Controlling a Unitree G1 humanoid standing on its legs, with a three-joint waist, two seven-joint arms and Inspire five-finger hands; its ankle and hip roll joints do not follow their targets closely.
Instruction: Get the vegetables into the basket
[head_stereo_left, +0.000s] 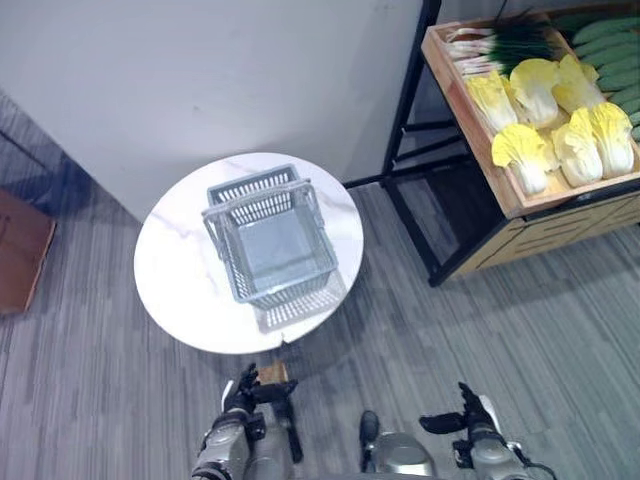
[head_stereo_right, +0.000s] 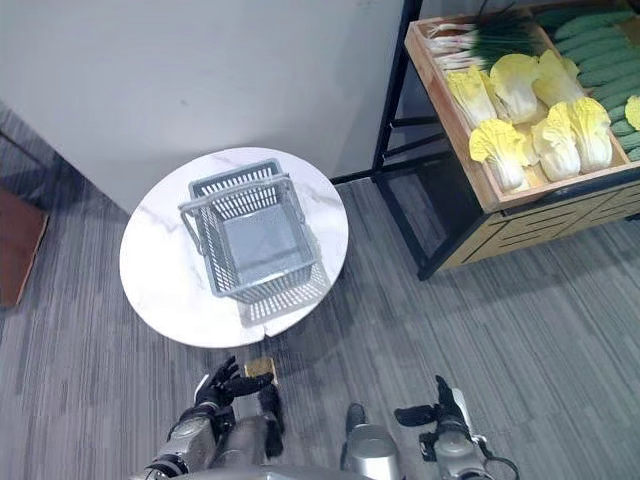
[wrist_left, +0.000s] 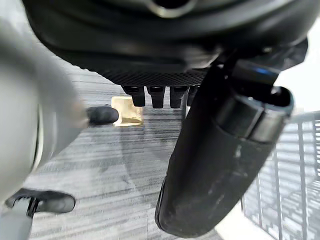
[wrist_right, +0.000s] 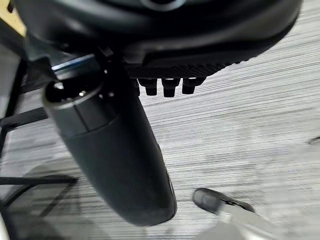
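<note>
Fingers of the left robot hand (head_stereo_left: 243, 392) hang relaxed and spread, holding nothing, a little above worktop height over the grey floor (head_stereo_left: 480, 320) just in front of the round white worktop (head_stereo_left: 180, 270). Its own wrist view shows the fingertips (wrist_left: 157, 95) as a short row past the thumb, with bare floor beyond them. The right robot hand (head_stereo_left: 470, 412) is also released and holds nothing, thumb out to the side, over the floor well to the right of the worktop; its fingertips (wrist_right: 170, 86) point at the striped floor.

Near the left robot hand, a small tan square (head_stereo_left: 274, 373) lies on the floor close to the worktop's front edge. On the worktop stands a grey plastic basket (head_stereo_left: 270, 245), upright, handles up, with nothing inside it.

Well apart to the right, a wooden tray (head_stereo_left: 470, 130) sits tilted on a black metal rack (head_stereo_left: 405, 130). It holds the vegetables: yellow cabbages (head_stereo_left: 548, 120) in the middle, green onions (head_stereo_left: 500, 42) at the far end, and cucumbers (head_stereo_left: 610, 50) along the right side.
</note>
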